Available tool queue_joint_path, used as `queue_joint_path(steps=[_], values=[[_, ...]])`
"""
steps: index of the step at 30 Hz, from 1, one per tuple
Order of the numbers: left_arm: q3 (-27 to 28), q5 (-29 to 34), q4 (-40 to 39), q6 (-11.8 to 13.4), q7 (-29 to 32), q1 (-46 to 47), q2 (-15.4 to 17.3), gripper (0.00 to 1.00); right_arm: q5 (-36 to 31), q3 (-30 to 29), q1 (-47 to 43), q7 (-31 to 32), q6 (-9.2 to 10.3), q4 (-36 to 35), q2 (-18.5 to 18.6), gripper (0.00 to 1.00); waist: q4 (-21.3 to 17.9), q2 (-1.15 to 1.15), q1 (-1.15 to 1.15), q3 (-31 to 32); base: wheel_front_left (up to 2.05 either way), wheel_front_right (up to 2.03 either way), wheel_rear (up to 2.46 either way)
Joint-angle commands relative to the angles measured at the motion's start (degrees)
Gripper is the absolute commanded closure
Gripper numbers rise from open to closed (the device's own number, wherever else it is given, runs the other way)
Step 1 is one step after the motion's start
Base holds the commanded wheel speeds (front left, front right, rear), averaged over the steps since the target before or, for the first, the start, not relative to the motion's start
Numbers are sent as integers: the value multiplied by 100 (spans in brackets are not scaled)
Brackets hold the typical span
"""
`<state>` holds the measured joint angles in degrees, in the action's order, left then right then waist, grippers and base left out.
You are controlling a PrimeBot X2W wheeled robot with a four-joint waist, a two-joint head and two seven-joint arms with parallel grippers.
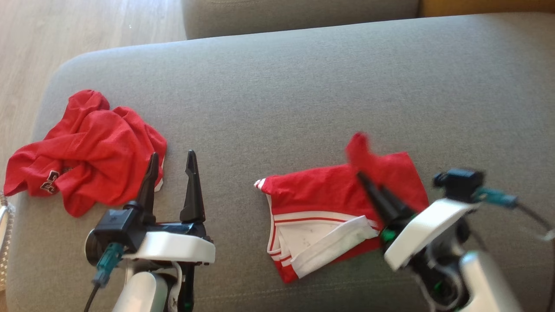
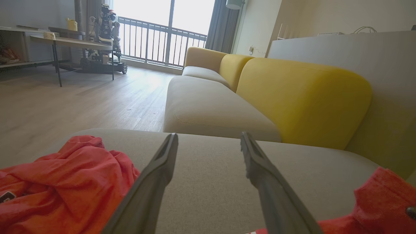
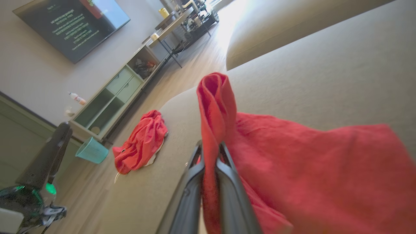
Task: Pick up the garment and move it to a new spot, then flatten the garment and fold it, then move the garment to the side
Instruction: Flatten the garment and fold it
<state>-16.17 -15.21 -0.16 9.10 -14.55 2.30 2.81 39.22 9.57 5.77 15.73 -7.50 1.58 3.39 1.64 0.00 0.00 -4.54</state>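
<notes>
The garment [image 1: 321, 190], red with white trim, lies partly folded at the middle right of the grey cushion [image 1: 303, 86]. My right gripper [image 1: 363, 177] is shut on a pinch of its red cloth, lifting a fold above the rest. In the right wrist view the cloth [image 3: 292, 162] is clamped between the closed fingers of that gripper [image 3: 209, 147] and stands up above the tips. My left gripper [image 1: 172, 156] rests open over bare cushion, holding nothing. Its fingers [image 2: 152, 182] are wide apart, and the garment's edge [image 2: 380, 201] shows at the lower right.
A second red garment [image 1: 86, 147], crumpled, lies at the cushion's left end, just left of my left gripper. Wooden floor [image 1: 43, 34] lies beyond the left edge. Another grey seat [image 1: 299, 17] and yellow backrests [image 2: 302, 97] are behind. A teal basket [image 3: 92, 151] stands on the floor.
</notes>
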Motion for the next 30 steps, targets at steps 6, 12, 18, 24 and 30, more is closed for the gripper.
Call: queue_joint_path(steps=[6, 12, 18, 24, 30], values=[[161, 45, -186, 15, -45, 84, 7, 0, 192, 567, 16, -254, 1, -184, -50, 100, 113, 0, 0, -57, 0, 0, 0], [105, 42, -163, -12, -45, 123, 7, 0, 341, 1015, 187, -578, 1, 238, -50, 100, 227, 0, 0, -114, 0, 0, 0], [91, 6, -149, 4, -45, 146, 7, 0, 377, 1169, 372, -887, 1, 781, -51, 100, 343, 0, 0, -159, 0, 0, 0], [69, 0, -131, -3, -45, 138, 7, 0, 535, 1306, 514, -1071, 1, 1120, -51, 100, 383, 0, 0, -202, 0, 0, 0], [20, 0, -101, -3, -45, 177, 7, 0, 618, 1635, 662, -1226, 1, 1400, -51, 0, 365, 0, 0, -270, 0, 0, 0]])
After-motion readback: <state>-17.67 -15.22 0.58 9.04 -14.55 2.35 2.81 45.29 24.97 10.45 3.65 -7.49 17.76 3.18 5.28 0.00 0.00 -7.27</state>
